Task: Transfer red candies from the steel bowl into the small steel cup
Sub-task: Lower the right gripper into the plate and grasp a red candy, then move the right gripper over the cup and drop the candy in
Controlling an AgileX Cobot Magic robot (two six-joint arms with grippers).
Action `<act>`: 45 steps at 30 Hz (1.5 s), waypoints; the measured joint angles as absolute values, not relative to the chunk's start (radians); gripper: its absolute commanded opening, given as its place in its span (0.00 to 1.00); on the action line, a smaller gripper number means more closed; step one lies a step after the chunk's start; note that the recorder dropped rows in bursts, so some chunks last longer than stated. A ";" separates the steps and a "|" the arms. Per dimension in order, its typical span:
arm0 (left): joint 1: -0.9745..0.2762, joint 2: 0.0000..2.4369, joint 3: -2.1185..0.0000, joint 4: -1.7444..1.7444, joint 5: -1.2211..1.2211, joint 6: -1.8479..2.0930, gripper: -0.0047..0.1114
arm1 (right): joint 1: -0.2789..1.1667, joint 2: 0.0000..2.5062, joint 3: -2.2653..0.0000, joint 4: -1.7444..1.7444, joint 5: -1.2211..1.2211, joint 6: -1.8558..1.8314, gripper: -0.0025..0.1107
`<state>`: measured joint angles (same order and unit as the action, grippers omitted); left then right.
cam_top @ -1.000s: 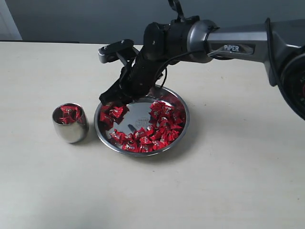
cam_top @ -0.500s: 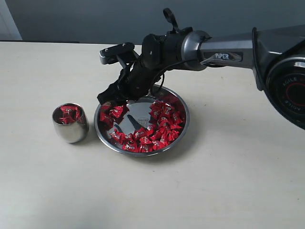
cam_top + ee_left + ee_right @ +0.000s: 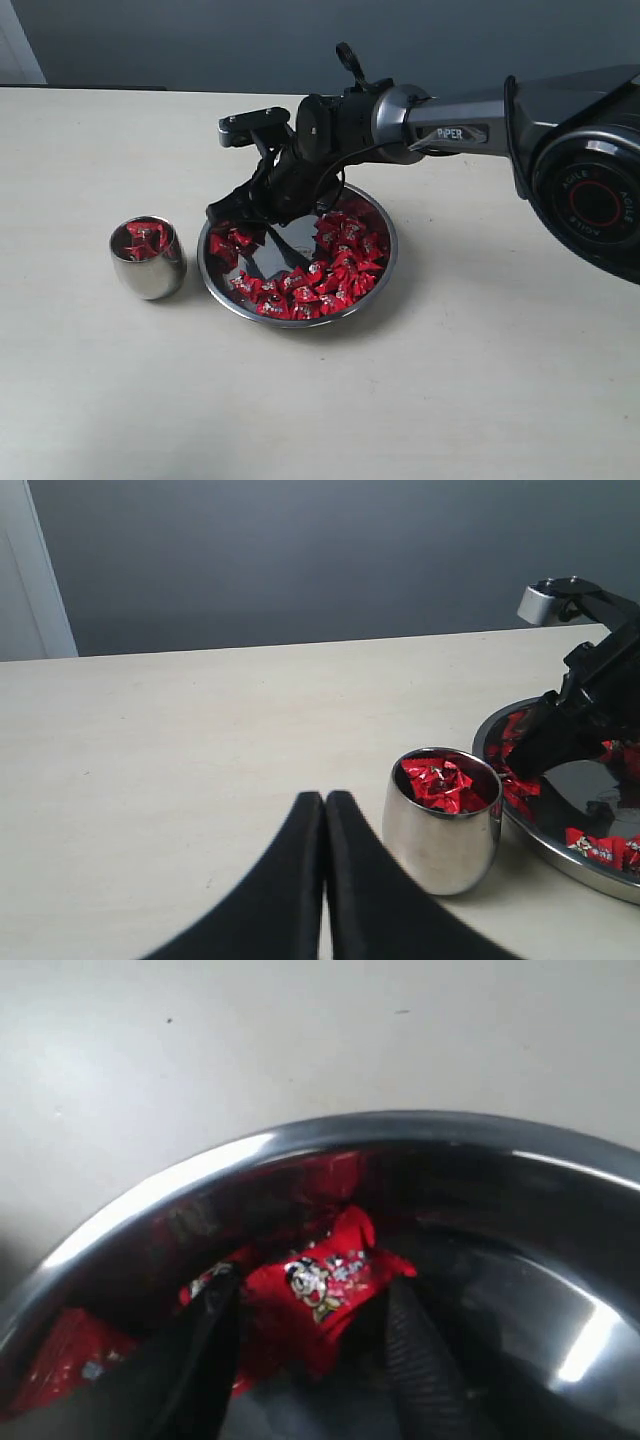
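Observation:
The steel bowl [image 3: 388, 262] holds many red candies [image 3: 335, 268], mostly along its front and right. My right gripper [image 3: 236, 224] reaches down into the bowl's left part. In the right wrist view its jaws [image 3: 310, 1345] stand open on either side of one red candy [image 3: 322, 1282], close to the bowl wall [image 3: 200, 1175]. The small steel cup [image 3: 148, 262] stands upright left of the bowl with a few red candies [image 3: 440, 783] inside. My left gripper [image 3: 325, 815] is shut on nothing, high over the table, away from the cup [image 3: 443, 830]. It does not show in the exterior view.
The right arm [image 3: 450, 125] stretches from the right across the back of the bowl. The bowl's rim [image 3: 560, 858] sits a short gap from the cup. Bare beige table [image 3: 450, 390] lies in front and to the left.
My right gripper has dropped lower into the left part of the bowl and its jaws have spread wider around a candy. The cup, the bowl and the left gripper stay put.

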<state>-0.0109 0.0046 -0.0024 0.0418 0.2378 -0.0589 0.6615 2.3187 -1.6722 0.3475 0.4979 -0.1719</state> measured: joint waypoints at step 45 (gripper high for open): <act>-0.011 0.005 -0.002 0.042 0.238 -0.059 0.04 | 0.826 2.114 -1.672 0.454 0.540 -0.274 0.02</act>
<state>-0.0109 0.0046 -0.0024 0.0418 0.2378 -0.0589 0.8265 2.1138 -1.6722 0.4540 0.5402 -0.2737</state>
